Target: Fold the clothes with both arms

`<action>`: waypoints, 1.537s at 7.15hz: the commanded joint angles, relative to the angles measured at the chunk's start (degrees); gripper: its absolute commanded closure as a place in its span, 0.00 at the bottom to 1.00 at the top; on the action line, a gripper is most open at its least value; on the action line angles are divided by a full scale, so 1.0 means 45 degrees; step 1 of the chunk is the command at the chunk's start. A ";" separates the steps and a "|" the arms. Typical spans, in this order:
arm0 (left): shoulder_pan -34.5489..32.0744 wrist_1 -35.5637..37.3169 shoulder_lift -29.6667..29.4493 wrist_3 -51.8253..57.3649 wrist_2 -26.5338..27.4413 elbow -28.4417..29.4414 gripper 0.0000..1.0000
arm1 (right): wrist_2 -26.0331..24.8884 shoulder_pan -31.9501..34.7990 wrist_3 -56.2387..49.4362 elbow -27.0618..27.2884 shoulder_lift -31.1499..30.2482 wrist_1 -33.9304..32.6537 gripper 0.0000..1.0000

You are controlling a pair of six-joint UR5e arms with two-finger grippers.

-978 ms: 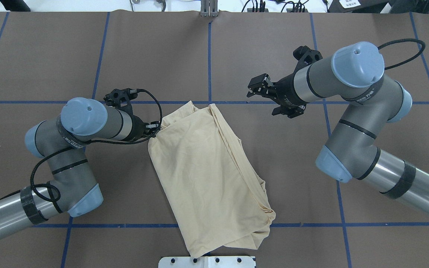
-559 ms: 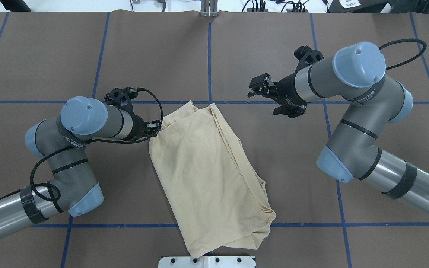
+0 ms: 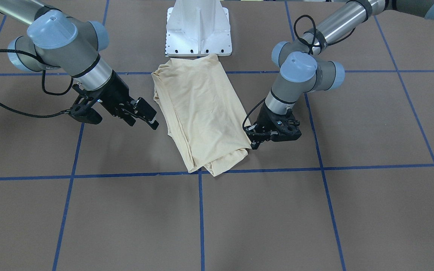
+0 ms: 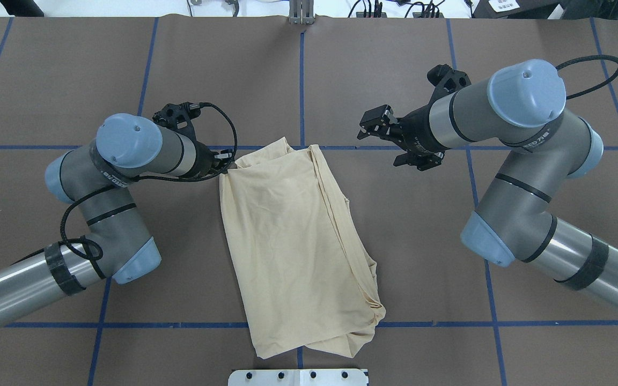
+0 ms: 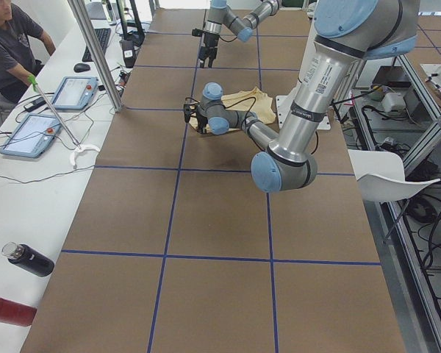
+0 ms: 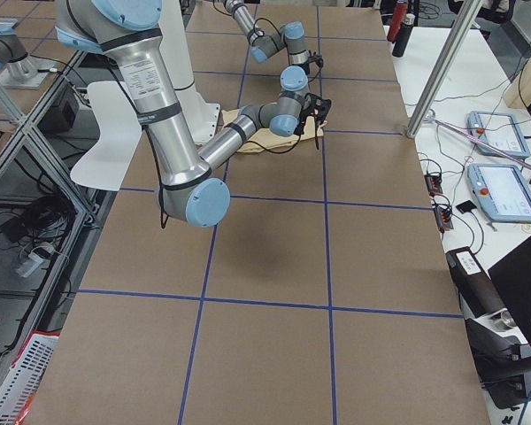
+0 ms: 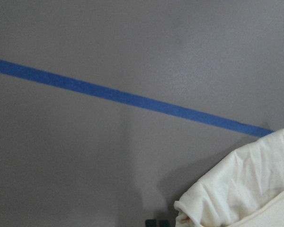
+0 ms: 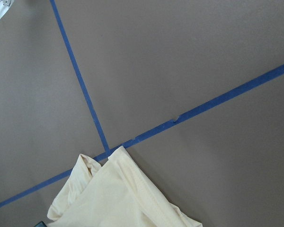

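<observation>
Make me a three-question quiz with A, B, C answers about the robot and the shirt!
1. Where is the cream T-shirt? A) In a basket B) On the table between the left arm and the right arm C) Hanging in the air
2. What colour are the tape lines? A) Red B) Green C) Blue
3. How is the right gripper? A) Open, off the shirt B) Shut on the shirt C) Holding a cup
Answers: 1 B, it lies flat between both arms; 2 C, the grid is blue; 3 A, its fingers are spread, apart from the shirt.
</observation>
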 commanded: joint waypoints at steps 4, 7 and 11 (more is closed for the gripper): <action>-0.0741 -0.0201 -0.2526 -0.0029 0.0001 0.2418 1.00 | 0.0006 -0.0001 0.0016 0.0272 -0.0004 0.0002 0.00; -0.0876 -0.1952 -0.3624 -0.0029 0.0214 0.4566 1.00 | 0.0123 0.0038 0.0016 0.0643 -0.0198 -0.0017 0.00; -0.1151 -0.2719 -0.4209 0.0030 0.0681 0.5836 1.00 | 0.0123 0.0038 0.0016 0.0721 -0.0219 -0.0017 0.00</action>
